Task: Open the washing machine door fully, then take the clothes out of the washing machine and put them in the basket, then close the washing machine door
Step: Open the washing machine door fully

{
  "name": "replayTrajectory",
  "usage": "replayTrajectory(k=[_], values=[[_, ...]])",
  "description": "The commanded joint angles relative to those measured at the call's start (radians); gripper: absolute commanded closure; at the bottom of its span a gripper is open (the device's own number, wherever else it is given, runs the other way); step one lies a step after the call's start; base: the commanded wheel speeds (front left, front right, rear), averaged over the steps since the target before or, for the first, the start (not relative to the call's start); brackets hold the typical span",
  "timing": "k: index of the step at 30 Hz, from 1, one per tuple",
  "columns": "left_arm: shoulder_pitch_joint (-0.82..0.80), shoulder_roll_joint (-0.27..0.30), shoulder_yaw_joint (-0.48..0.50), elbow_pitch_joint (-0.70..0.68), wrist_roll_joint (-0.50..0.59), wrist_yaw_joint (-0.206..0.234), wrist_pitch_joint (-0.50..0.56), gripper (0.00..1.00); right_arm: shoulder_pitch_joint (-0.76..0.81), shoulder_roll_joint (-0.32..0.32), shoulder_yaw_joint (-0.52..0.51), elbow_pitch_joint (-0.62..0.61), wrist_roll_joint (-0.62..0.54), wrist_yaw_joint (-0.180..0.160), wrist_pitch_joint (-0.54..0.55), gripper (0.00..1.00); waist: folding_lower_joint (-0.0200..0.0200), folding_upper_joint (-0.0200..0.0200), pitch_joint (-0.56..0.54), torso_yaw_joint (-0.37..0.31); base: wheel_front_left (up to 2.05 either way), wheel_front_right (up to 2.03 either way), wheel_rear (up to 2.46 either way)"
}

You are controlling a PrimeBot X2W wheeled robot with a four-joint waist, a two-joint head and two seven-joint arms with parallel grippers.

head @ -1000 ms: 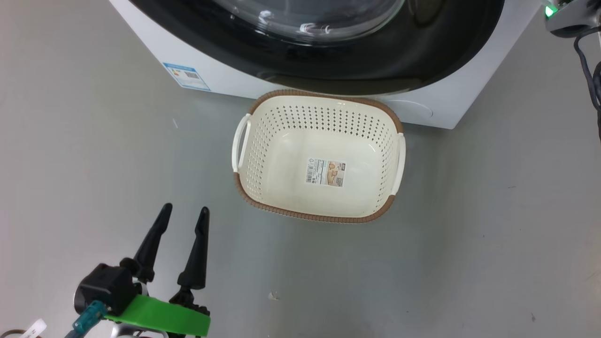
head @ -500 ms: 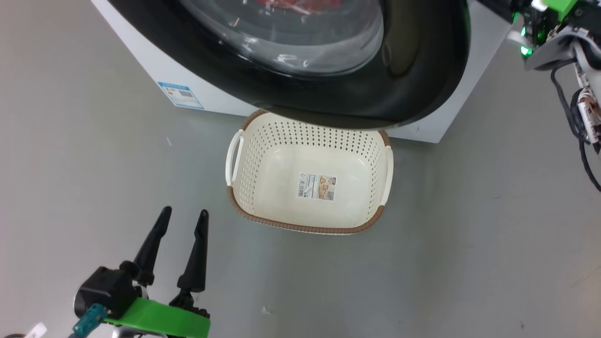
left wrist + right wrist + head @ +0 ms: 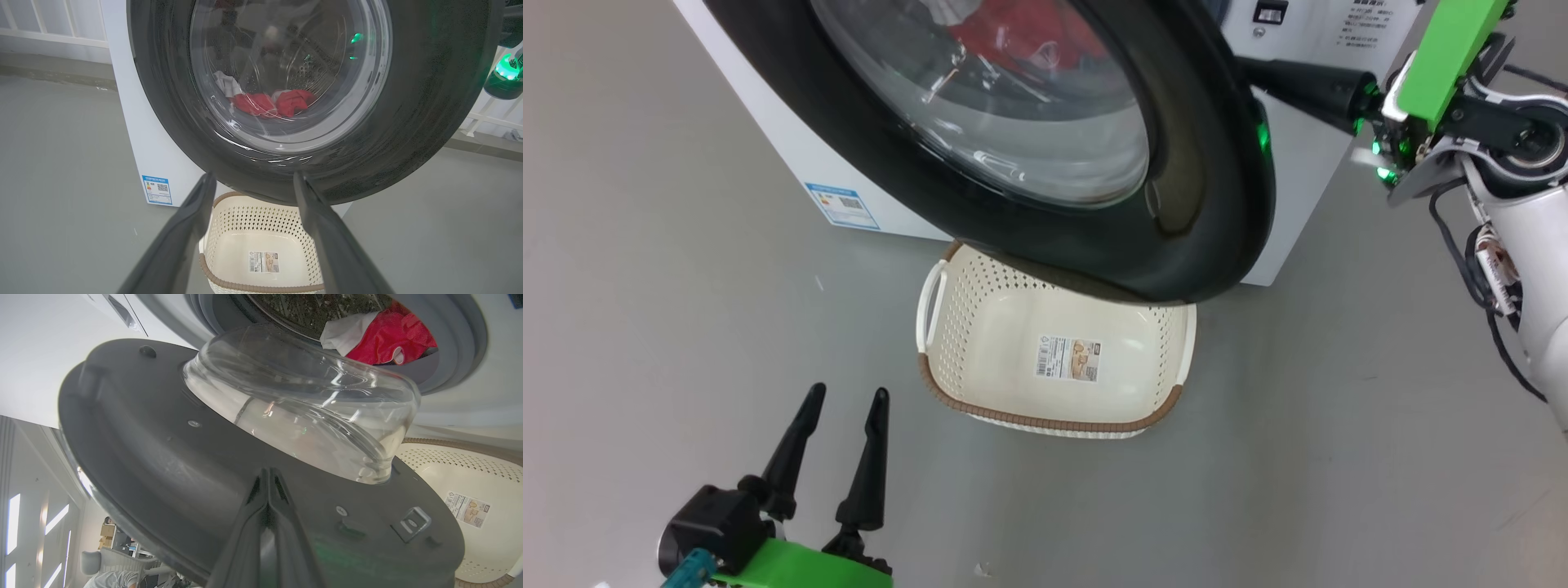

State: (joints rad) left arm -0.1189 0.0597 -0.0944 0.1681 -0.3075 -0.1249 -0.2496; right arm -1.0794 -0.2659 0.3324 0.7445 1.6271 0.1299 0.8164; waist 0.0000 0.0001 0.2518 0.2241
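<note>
Two long dark fingers of our left gripper (image 3: 848, 392) stand spread wide with nothing between them, well above the grey floor (image 3: 645, 286) and well apart from the basket (image 3: 980, 327). We see the basket just beyond them, upright on the floor right before the machine's front. It holds nothing but the paper label (image 3: 1068, 359) on its bottom. Its far edge sits under the washing machine door (image 3: 1192, 163), which hangs partly open above it.

From our right wrist we look along the door's dark inner face, where the glass bowl (image 3: 310, 412) bulges toward the drum. Our right gripper (image 3: 267, 473) is clenched, fingers pressed together and holding nothing. Its tips reach in behind the door's free edge and seem to rest against that inner face, though we cannot be sure of contact.

Behind the door stands the washing machine (image 3: 1294, 204), white, with a small blue-white label (image 3: 841, 204) low at its front left corner. Farthest in, past the grey gasket (image 3: 457, 355), the clothes (image 3: 392, 335) lie at the bottom of the drum: red fabric with a white piece beside it.
</note>
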Motion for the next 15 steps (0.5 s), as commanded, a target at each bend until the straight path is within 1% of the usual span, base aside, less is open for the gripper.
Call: replayTrajectory(k=[1,15], values=[[0.007,0.010,0.037,-0.026,0.011,-0.006,-0.012,0.00,0.019,0.026,0.009,-0.042,0.008,0.001,0.013,1.00,0.0000,-0.0001,-0.012,0.003,0.00,0.00,0.00],[0.062,0.000,0.040,-0.038,0.036,-0.006,-0.012,0.00,0.151,0.040,0.042,-0.147,0.023,0.001,0.056,1.00,0.0000,-0.0001,-0.084,0.030,0.00,0.00,0.00]])
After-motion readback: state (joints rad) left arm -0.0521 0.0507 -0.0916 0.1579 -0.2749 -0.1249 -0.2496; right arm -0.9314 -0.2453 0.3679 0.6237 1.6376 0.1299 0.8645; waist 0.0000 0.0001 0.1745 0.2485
